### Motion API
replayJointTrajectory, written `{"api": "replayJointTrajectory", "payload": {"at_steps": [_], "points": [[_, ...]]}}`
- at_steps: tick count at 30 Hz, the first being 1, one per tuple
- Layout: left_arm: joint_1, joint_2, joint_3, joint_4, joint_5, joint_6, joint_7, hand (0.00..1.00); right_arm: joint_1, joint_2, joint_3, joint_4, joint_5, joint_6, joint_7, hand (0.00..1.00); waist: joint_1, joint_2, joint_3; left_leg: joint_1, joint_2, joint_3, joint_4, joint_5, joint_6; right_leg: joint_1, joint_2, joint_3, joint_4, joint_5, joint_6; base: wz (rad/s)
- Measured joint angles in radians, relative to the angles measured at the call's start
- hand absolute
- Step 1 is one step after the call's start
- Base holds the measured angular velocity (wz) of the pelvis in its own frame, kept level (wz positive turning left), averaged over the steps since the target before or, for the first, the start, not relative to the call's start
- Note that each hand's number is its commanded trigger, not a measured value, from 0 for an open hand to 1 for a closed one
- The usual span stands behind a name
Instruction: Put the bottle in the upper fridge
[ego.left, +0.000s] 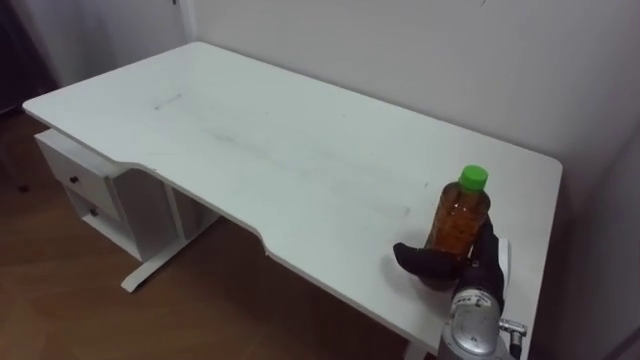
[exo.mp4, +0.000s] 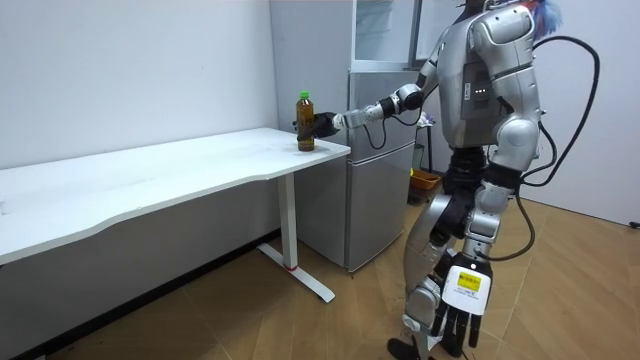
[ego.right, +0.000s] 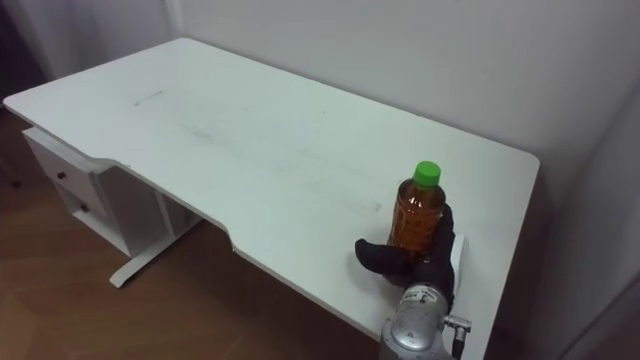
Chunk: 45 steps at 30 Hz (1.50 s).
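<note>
We see the robot's right hand (ego.left: 425, 262) wrapped around the lower part of a bottle (ego.left: 462, 215) of amber drink with a green cap (ego.left: 473, 178), which stands upright near the end corner of the white table (ego.left: 250, 140). In the room view we find the robot standing at that end of the table, just beside the grey fridge (exo.mp4: 375, 150), right arm stretched out to the bottle. Its left hand (exo.mp4: 455, 325) hangs by its leg with fingers loosely straight, holding nothing.
</note>
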Motion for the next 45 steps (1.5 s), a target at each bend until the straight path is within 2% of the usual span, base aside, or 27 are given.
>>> {"api": "replayJointTrajectory", "payload": {"at_steps": [17, 29, 31, 34, 37, 39, 41, 44, 45], "points": [[0.000, 0.010, -0.001, 0.002, -0.018, -0.007, 0.005, 0.00, 0.000, -0.001, 0.000, 0.004, 0.004, -0.001, -0.002, 1.00, 0.001, -0.009, 0.0044, -0.001, 0.000, -0.001, -0.001, 0.000, 0.000, 0.000, -0.001, -0.009, 0.000, 0.000, 0.000, 0.00], [0.013, 0.017, 0.002, 0.000, -0.017, -0.005, -0.003, 0.00, -0.019, -0.046, -0.005, 0.011, 0.209, -0.007, 0.063, 1.00, 0.006, -0.004, 0.0075, 0.001, 0.000, 0.000, 0.000, 0.000, 0.000, 0.000, -0.001, -0.005, -0.001, 0.000, 0.000, 0.00], [0.018, 0.016, 0.007, -0.005, -0.005, -0.006, -0.003, 0.00, -0.019, -0.055, -0.013, 0.004, 0.247, -0.004, 0.082, 1.00, 0.000, -0.004, 0.0073, 0.002, 0.000, 0.001, 0.000, 0.000, 0.000, 0.001, -0.001, -0.001, -0.001, 0.000, 0.000, 0.00], [0.042, 0.009, 0.051, -0.011, 0.028, -0.013, -0.004, 0.00, -0.017, -0.057, -0.035, -0.011, 0.290, 0.012, 0.119, 1.00, -0.008, -0.003, 0.0071, 0.011, 0.001, 0.010, -0.001, 0.001, 0.001, 0.002, 0.001, 0.025, -0.001, 0.000, 0.000, -0.09], [0.054, 0.011, 0.089, -0.014, 0.027, -0.023, -0.004, 0.00, -0.015, -0.080, -0.040, -0.056, 0.316, 0.016, 0.150, 1.00, -0.017, -0.002, 0.0064, 0.020, 0.004, 0.023, -0.007, 0.001, 0.001, 0.002, 0.002, 0.048, -0.001, 0.001, 0.000, -0.12], [0.073, 0.008, 0.111, -0.014, 0.022, -0.024, -0.004, 0.00, -0.015, -0.090, -0.044, -0.091, 0.308, 0.016, 0.207, 1.00, -0.051, 0.006, 0.0047, 0.049, 0.004, 0.031, -0.018, 0.000, 0.002, 0.027, 0.002, 0.054, -0.010, 0.002, 0.003, -0.10], [0.081, 0.008, 0.118, -0.012, 0.022, -0.022, -0.004, 0.00, -0.012, -0.105, -0.044, -0.124, 0.307, 0.017, 0.247, 1.00, -0.066, 0.011, 0.0042, 0.073, 0.004, 0.037, -0.031, -0.001, 0.003, 0.046, 0.003, 0.062, -0.018, 0.003, 0.004, -0.10], [0.081, 0.002, 0.150, -0.007, 0.027, -0.020, 0.001, 0.00, 0.042, -0.160, -0.044, -0.262, 0.305, 0.019, 0.283, 1.00, -0.077, 0.012, 0.0010, 0.100, 0.006, 0.049, -0.045, 0.000, 0.004, 0.062, 0.003, 0.076, -0.018, 0.003, 0.005, -0.13], [0.083, -0.002, 0.160, -0.002, 0.027, -0.016, 0.007, 0.00, 0.051, -0.167, -0.044, -0.295, 0.304, 0.024, 0.295, 1.00, -0.093, 0.013, 0.0005, 0.117, 0.006, 0.054, -0.051, 0.000, 0.004, 0.073, 0.004, 0.079, -0.021, 0.003, 0.005, -0.15]]}}
